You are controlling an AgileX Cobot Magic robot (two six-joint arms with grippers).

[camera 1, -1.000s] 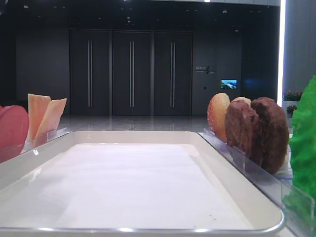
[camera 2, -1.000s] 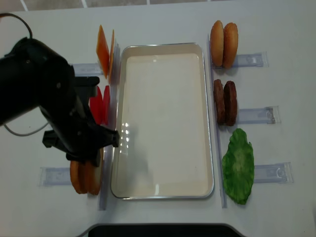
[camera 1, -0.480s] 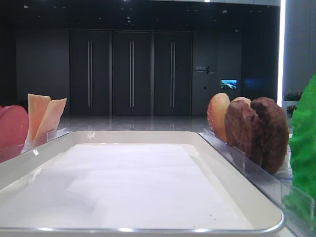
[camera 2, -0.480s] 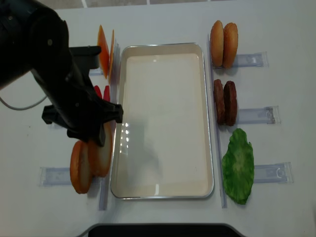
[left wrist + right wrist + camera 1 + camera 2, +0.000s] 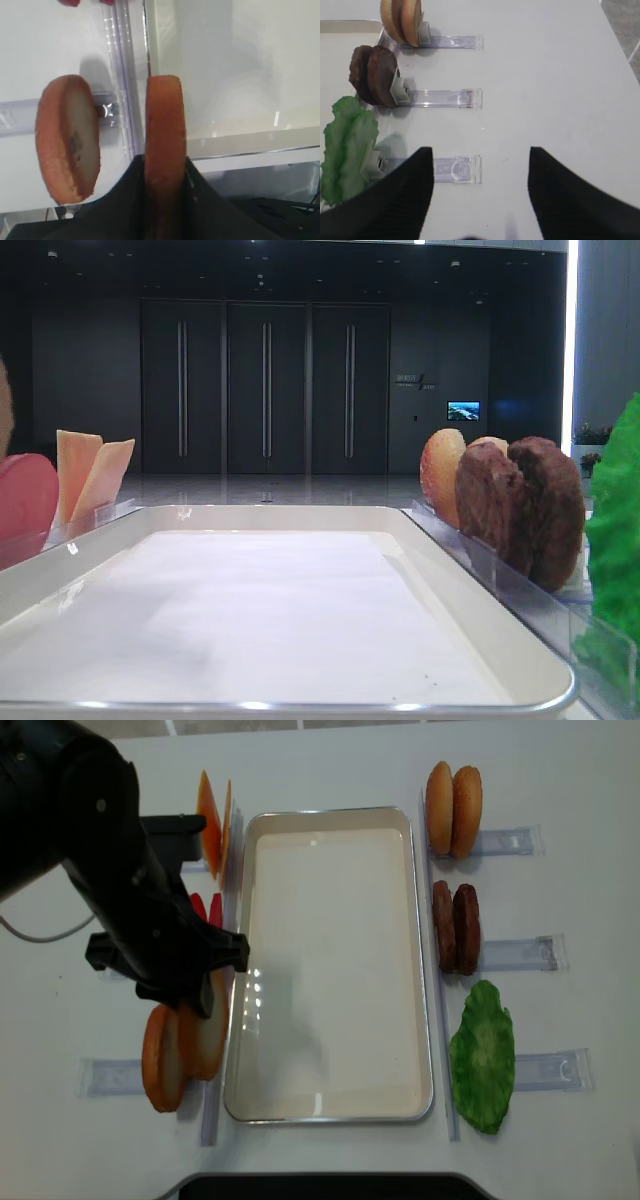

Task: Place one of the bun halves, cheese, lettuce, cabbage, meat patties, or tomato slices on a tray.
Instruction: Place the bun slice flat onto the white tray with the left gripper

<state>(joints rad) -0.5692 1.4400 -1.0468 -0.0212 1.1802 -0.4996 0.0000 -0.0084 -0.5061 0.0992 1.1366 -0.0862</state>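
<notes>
A bun half [image 5: 165, 145] is clamped edge-on in the left end effector [image 5: 162, 200], above the tray [image 5: 225, 145] rim; the right end effector [image 5: 479, 165] is spread apart, empty.

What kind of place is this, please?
Probably a robot demo table in a large hall or lobby. Burger parts stand upright in clear racks beside a white tray on a white table, and tall dark doors fill the background.

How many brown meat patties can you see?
2. Both meat patties stand on edge side by side in the middle rack right of the tray, between the buns and the lettuce. None seem hidden.
</notes>
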